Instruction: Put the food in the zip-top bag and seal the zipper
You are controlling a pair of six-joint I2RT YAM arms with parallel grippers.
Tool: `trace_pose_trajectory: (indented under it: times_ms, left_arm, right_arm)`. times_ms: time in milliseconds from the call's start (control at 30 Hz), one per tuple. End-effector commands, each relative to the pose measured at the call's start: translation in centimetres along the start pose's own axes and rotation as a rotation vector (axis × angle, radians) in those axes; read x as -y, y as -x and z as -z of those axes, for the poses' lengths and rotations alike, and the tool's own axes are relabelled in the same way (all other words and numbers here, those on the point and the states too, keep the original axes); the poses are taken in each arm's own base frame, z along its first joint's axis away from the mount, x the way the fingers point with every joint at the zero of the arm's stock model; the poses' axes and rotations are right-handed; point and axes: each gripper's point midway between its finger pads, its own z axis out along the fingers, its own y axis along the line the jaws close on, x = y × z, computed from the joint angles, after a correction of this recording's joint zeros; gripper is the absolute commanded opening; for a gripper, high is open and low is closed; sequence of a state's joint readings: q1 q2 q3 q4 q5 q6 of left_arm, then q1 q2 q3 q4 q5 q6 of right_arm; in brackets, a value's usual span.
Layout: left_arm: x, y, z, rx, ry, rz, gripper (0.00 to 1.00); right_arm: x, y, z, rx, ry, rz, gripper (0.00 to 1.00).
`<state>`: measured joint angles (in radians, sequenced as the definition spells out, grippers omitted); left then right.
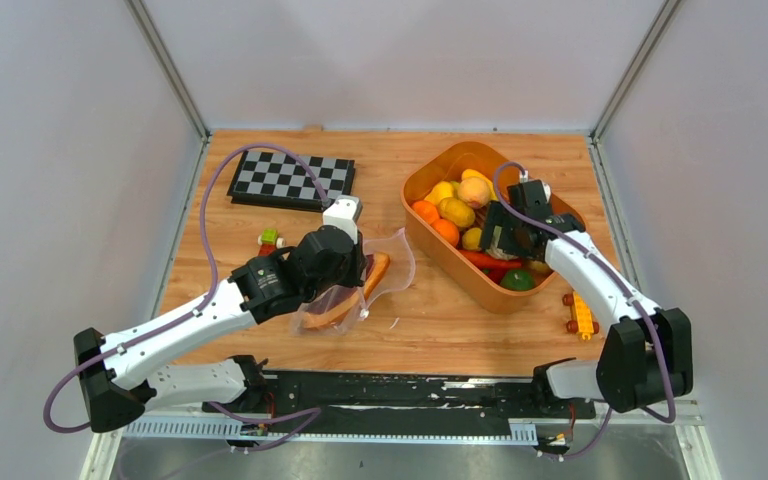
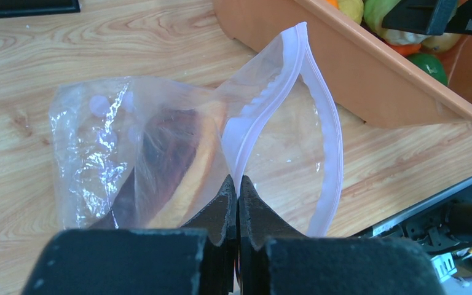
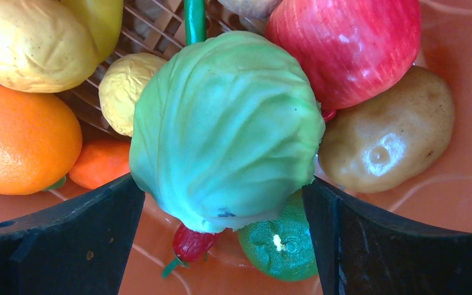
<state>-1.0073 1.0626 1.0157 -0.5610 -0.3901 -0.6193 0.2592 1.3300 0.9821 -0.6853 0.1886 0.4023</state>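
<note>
The green cabbage lies in the orange tub, right of centre in the top view, flanked by the right gripper's spread fingers. The zip-top bag lies left of it, mouth gaping tubward, and the left gripper pinches its zipper.

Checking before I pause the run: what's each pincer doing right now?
Left pincer: closed, pinching the zip-top bag at its zipper.
Right pincer: around the green cabbage; gripping or not, cannot tell.
</note>
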Motion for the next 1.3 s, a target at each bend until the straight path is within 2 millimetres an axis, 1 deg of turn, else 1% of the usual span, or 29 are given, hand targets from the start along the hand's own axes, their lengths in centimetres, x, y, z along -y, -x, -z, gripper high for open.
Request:
trace_pose_trajectory:
  times_ms: [0, 33, 133, 233, 300, 467, 533, 633, 667, 700, 767, 867, 933, 1000, 1067, 1100, 1267]
  left_arm:
    - [0.1, 0.8, 0.2, 0.031, -0.015, 0.007, 0.0]
    - [0.1, 0.8, 0.3, 0.033, -0.015, 0.01, 0.0]
    - [0.0, 0.8, 0.3, 0.035, -0.013, 0.009, 0.0]
    - [0.0, 0.7, 0.3, 0.036, -0.01, 0.01, 0.0]
    - [0.1, 0.9, 0.3, 0.036, -0.015, 0.012, 0.0]
    - [0.1, 1.0, 0.3, 0.039, -0.013, 0.012, 0.0]
    - [0.0, 1.0, 0.4, 0.041, -0.01, 0.013, 0.0]
    - [-0.1, 0.9, 0.4, 0.041, -0.01, 0.016, 0.0]
    - [-0.1, 0.9, 0.3, 0.04, -0.01, 0.016, 0.0]
    - [0.0, 0.8, 0.3, 0.04, -0.009, 0.017, 0.0]
    - [0.0, 0.8, 0.3, 0.039, -0.011, 0.017, 0.0]
    - [0.1, 0.9, 0.2, 0.039, -0.015, 0.016, 0.0]
    - [0.2, 0.8, 0.1, 0.037, -0.016, 0.016, 0.0]
    - [0.2, 0.9, 0.1, 0.039, -0.015, 0.016, 0.0]
    - [0.2, 0.9, 0.1, 0.039, -0.014, 0.017, 0.0]
    - [0.2, 0.9, 0.1, 0.039, -0.014, 0.019, 0.0]
    - [0.0, 0.8, 0.1, 0.044, -0.011, 0.029, 0.0]
  right_arm:
    - [-0.9, 3.2, 0.6, 0.096, 0.063, -0.069, 1.0]
    - [-1.4, 3.7, 1.0, 0.114, 0.094, -0.08, 1.0]
    - [-1.6, 5.1, 1.9, 0.189, 0.119, -0.121, 1.0]
    - [-0.8, 5.9, 1.7, 0.227, 0.076, -0.175, 1.0]
    - [-0.3, 5.8, 1.1, 0.227, 0.052, -0.2, 1.0]
    - [-0.5, 4.0, -0.7, 0.159, 0.064, -0.199, 0.99]
    - [-0.5, 3.5, -1.1, 0.136, 0.062, -0.181, 0.98]
    - [-0.5, 3.2, -0.9, 0.117, 0.061, -0.162, 0.87]
    - [-0.4, 3.1, -0.8, 0.116, 0.059, -0.16, 0.82]
    - [-0.4, 3.2, -0.6, 0.123, 0.063, -0.157, 0.76]
    - [-0.4, 3.4, 0.0, 0.143, 0.076, -0.151, 0.67]
    - [-0.9, 4.2, 1.6, 0.191, 0.125, -0.146, 0.53]
    - [-1.4, 4.8, 2.9, 0.231, 0.172, -0.149, 0.47]
    - [-1.8, 5.3, 4.4, 0.273, 0.215, -0.164, 0.43]
    - [-2.1, 5.6, 5.6, 0.304, 0.25, -0.17, 0.36]
    - [-2.1, 5.8, 6.1, 0.32, 0.261, -0.177, 0.34]
    - [-2.4, 5.7, 7.6, 0.351, 0.312, -0.209, 0.34]
